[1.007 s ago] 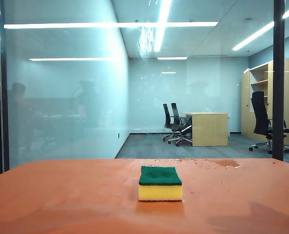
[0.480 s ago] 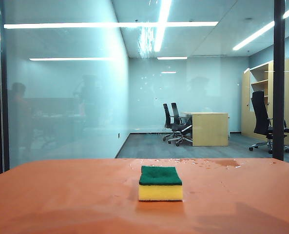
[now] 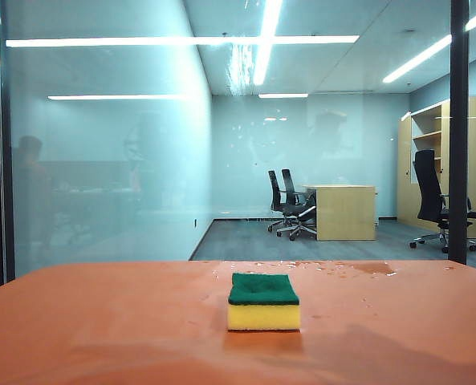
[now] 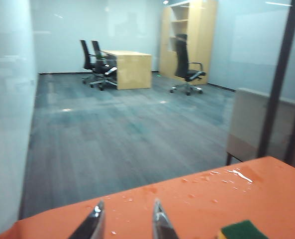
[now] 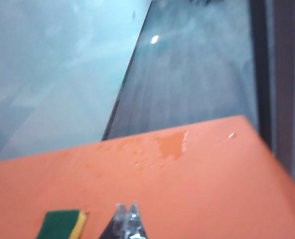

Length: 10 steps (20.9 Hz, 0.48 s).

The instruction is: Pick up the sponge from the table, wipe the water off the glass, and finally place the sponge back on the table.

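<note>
Both claws hovered over the orange surface (image 3: 101, 321), left claw (image 4: 125, 219) parted, right claw (image 5: 126, 219) pinched shut and empty, while the sponge (image 3: 263, 301) lay mid-surface, probably light and squashy, best pinched across its yellow foam sides.

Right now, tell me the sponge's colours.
Sponge: dark green top over yellow foam, clearest in the exterior view.
</note>
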Each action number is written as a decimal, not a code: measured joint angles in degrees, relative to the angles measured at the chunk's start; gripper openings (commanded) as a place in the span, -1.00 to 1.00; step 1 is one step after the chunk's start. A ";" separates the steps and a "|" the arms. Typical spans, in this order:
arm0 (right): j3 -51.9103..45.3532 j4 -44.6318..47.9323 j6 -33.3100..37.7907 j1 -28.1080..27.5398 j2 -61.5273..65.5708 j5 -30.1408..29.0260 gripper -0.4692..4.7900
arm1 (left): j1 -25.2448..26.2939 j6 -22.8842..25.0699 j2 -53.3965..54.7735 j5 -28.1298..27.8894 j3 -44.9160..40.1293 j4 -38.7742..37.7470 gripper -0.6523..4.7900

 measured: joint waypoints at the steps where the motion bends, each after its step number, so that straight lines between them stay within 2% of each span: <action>1: 2.58 0.07 0.09 0.00 4.87 -2.19 -0.83 | 0.00 0.00 -0.02 1.51 0.04 -0.20 -0.30; 3: 6.58 0.02 0.15 0.00 12.68 -7.41 -0.58 | 0.00 0.00 0.00 3.67 0.04 -0.28 -0.26; 4: 8.50 0.52 0.13 0.00 16.65 -10.27 -0.25 | 0.00 0.00 0.00 4.24 0.04 -0.28 -0.16; 6: 11.47 2.25 0.96 0.00 24.83 -15.78 0.10 | 0.00 -0.04 0.02 4.87 0.09 -0.28 0.03; 8: 13.09 3.50 3.23 0.00 31.12 -19.47 0.11 | 0.00 0.00 0.07 4.90 0.13 -0.35 0.15; 10: 15.34 6.23 5.55 0.02 39.89 -24.46 0.25 | 0.00 0.02 1.31 5.03 0.17 -0.44 0.16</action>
